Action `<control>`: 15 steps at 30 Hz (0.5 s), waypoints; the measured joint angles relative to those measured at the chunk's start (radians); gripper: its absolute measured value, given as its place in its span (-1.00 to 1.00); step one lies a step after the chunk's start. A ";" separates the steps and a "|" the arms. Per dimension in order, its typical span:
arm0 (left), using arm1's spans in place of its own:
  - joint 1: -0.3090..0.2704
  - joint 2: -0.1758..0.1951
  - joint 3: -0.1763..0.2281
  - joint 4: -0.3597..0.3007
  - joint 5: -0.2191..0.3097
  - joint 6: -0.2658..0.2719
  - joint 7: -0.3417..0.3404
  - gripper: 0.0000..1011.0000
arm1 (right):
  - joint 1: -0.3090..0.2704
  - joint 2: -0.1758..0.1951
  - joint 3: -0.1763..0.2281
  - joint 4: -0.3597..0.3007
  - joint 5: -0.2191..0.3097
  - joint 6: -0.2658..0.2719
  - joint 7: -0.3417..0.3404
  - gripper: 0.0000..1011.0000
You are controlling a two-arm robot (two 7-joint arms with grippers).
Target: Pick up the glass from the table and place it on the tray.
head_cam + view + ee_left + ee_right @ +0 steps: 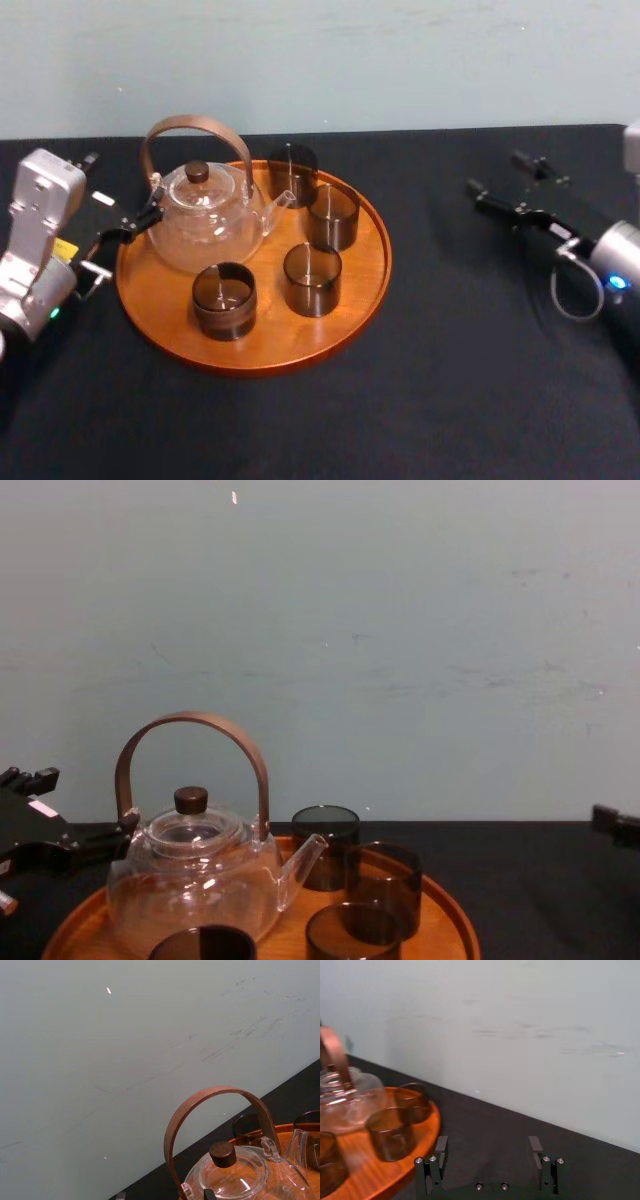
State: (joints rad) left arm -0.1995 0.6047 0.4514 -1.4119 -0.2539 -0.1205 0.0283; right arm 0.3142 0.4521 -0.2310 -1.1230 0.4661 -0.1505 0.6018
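The round wooden tray [265,342] lay on the black surface [460,390], left of its middle in the head view, and it carried the glass teapot [205,228] with its bent wooden handle and dark knob, along with four smoky glasses, all upright. The rearmost glass [292,172] stood just behind the spout, the glass beside the spout [333,216] stood close in front of it and to its right, and nearer the robot were the front-right glass [312,280] and the front-left glass [224,300], the last just in front of the teapot's belly. Every glass sat inside the tray's rim, each apart from the others or nearly touching (the two rear ones overlapped in the chest view, so contact between them could not be judged). The left pincer [125,190] hovered at the tray's left edge, its fingers spread wide with nothing between them, and one black finger reached close to the teapot's side by the base of the handle. The right pincer [497,172] hung above the bare surface well to the right of the tray, pointing toward the rear wall [400,60]. In the right wrist view its two fingers [441,1144] stood far apart and gripped nothing, with the tray [375,1170] off to one side.
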 joint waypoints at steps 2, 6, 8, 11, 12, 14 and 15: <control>0.000 0.000 0.000 0.000 0.000 0.000 0.000 1.00 | -0.003 0.004 0.009 0.002 0.004 -0.003 -0.011 0.98; 0.000 0.000 0.000 0.000 0.000 0.000 0.000 1.00 | -0.011 0.010 0.028 0.003 0.009 -0.011 -0.038 0.98; 0.000 0.000 0.000 0.000 0.000 0.000 0.000 1.00 | -0.011 0.010 0.028 0.003 0.009 -0.011 -0.037 0.98; 0.000 0.000 0.000 0.000 0.000 0.000 0.000 1.00 | -0.011 0.010 0.027 0.003 0.009 -0.011 -0.036 0.98; 0.000 0.000 0.000 0.000 0.000 0.000 0.000 1.00 | -0.011 0.010 0.026 0.003 0.009 -0.011 -0.035 0.98; 0.000 0.000 0.000 0.000 0.000 0.000 0.000 1.00 | -0.010 0.009 0.026 0.003 0.009 -0.011 -0.034 0.98; 0.000 0.000 0.000 0.000 0.000 0.000 0.000 1.00 | -0.010 0.009 0.025 0.003 0.009 -0.011 -0.034 0.98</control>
State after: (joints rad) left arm -0.1995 0.6047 0.4514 -1.4118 -0.2539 -0.1205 0.0283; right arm 0.3040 0.4615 -0.2055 -1.1204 0.4752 -0.1619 0.5679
